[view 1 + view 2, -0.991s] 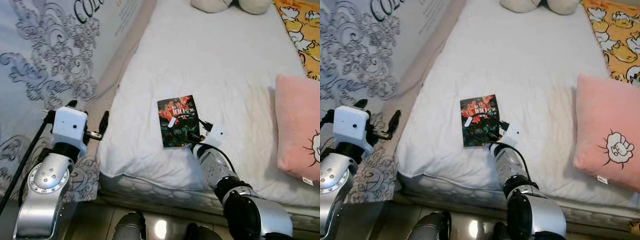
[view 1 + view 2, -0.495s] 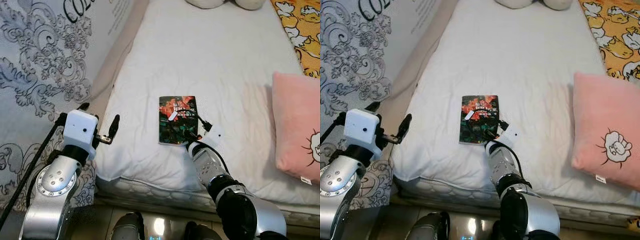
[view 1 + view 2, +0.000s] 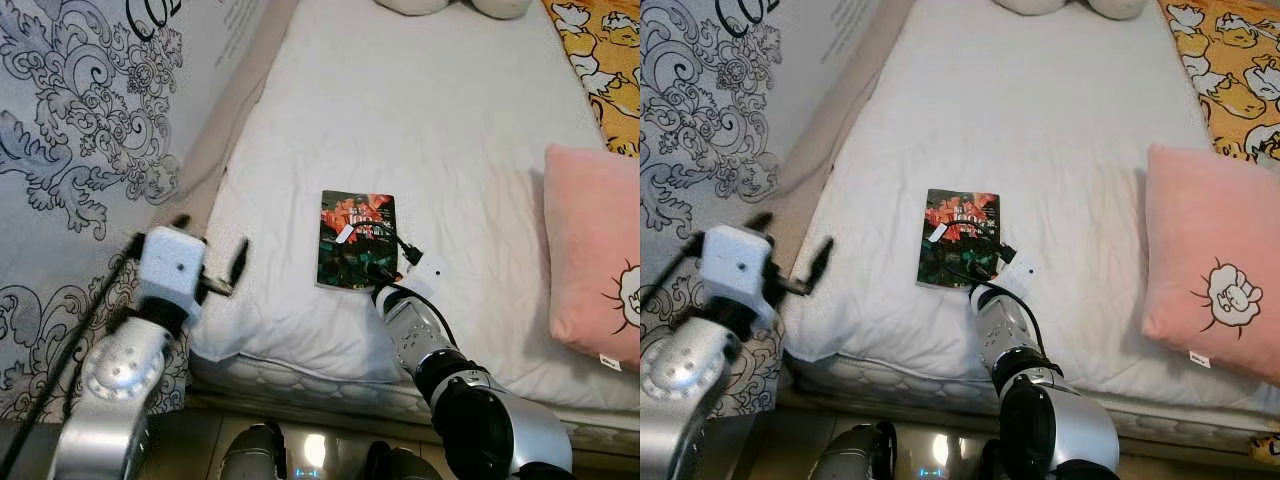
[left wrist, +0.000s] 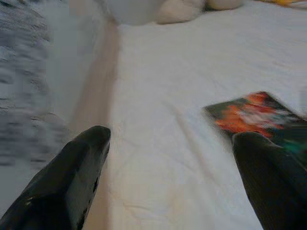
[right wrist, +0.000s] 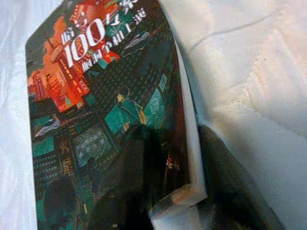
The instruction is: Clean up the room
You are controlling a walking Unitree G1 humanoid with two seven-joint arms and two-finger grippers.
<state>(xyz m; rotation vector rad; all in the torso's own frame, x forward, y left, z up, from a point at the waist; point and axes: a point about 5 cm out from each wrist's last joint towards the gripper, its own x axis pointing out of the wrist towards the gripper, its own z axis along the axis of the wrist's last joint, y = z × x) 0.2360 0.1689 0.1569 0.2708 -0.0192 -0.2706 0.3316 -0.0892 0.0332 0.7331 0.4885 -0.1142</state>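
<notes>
A dark book (image 3: 357, 235) with a red and green cover lies flat on the white bed (image 3: 430, 110), near its front edge. My right gripper (image 3: 376, 270) is at the book's near corner. In the right wrist view one black finger (image 5: 139, 163) lies on the cover of the book (image 5: 96, 96) and the other sits against the page edge, so the gripper (image 5: 177, 143) is shut on that corner. My left gripper (image 3: 212, 248) hovers open at the bed's left edge. Its wrist view is blurred and shows the book (image 4: 254, 108) beyond the spread fingers (image 4: 81, 158).
A pink pillow (image 3: 595, 260) lies on the right of the bed. A yellow duck-print blanket (image 3: 600, 60) is at the far right and a pale plush toy (image 3: 460, 8) at the head. A grey ornament-patterned wall (image 3: 80, 130) runs along the left.
The camera has shifted slightly. My left arm has swung a little rightward toward the bed edge and is blurred by motion. The right gripper stays at the book's corner.
</notes>
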